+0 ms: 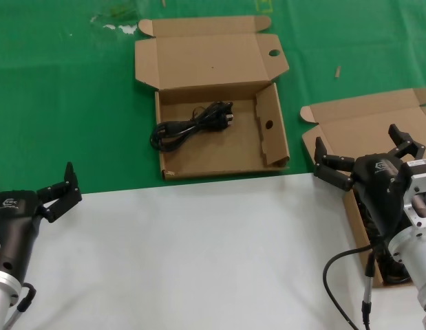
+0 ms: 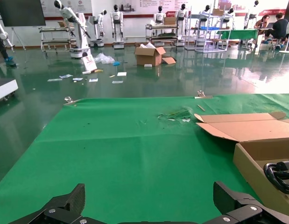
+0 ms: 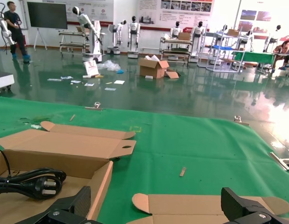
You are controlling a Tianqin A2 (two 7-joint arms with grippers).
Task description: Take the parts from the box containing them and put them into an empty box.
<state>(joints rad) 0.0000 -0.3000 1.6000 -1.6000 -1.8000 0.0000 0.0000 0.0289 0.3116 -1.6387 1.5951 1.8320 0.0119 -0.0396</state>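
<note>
Right hand (image 1: 364,157) hangs wide open over the plain-lidded brown cardboard box (image 1: 350,130) at the counter's right, so I'd drop straight onto the black cables (image 1: 395,265) inside, left hand (image 1: 61,189) open too.

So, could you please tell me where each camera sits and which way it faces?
Head: looks down at the holed box holding a cable; left gripper and right gripper show, jaws open.
Left wrist: behind the left gripper, faces across the green mat into the hall.
Right wrist: behind the right gripper, faces likewise.
Both wrist views share the holed box and cable.
</note>
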